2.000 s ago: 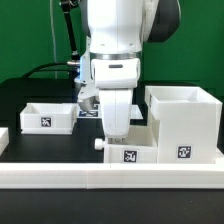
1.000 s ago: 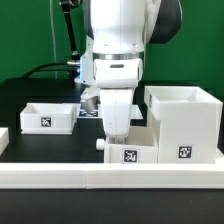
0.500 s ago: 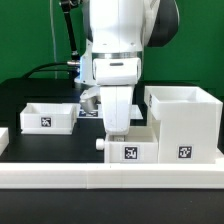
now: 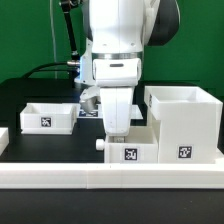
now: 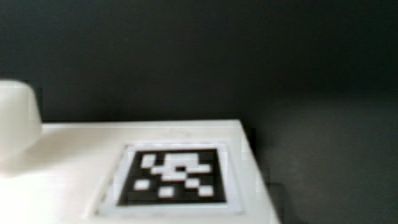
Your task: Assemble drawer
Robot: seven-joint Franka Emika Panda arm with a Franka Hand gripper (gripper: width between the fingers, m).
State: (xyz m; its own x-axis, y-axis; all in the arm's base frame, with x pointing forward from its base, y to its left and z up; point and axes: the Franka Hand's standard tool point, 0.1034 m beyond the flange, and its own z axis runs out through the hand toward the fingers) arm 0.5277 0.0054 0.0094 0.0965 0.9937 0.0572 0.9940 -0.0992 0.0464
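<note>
A small white drawer tray (image 4: 128,153) with a side knob (image 4: 99,144) sits at the front centre, touching the tall white housing (image 4: 184,125) on the exterior view's right. My gripper (image 4: 117,131) points down at this tray's back part; its fingertips are hidden behind the tray wall. The wrist view shows the tray's tagged face (image 5: 175,175) close up and the knob (image 5: 15,110), but no fingers. A second tray (image 4: 45,118) stands apart on the exterior view's left.
A long low white rail (image 4: 110,178) runs along the front of the black table (image 4: 30,150). The marker board (image 4: 88,112) lies behind the arm. Black cables hang at the back on the exterior view's left.
My hand has stayed at about the same height over the centre tray. The trays and the housing have not visibly moved.
</note>
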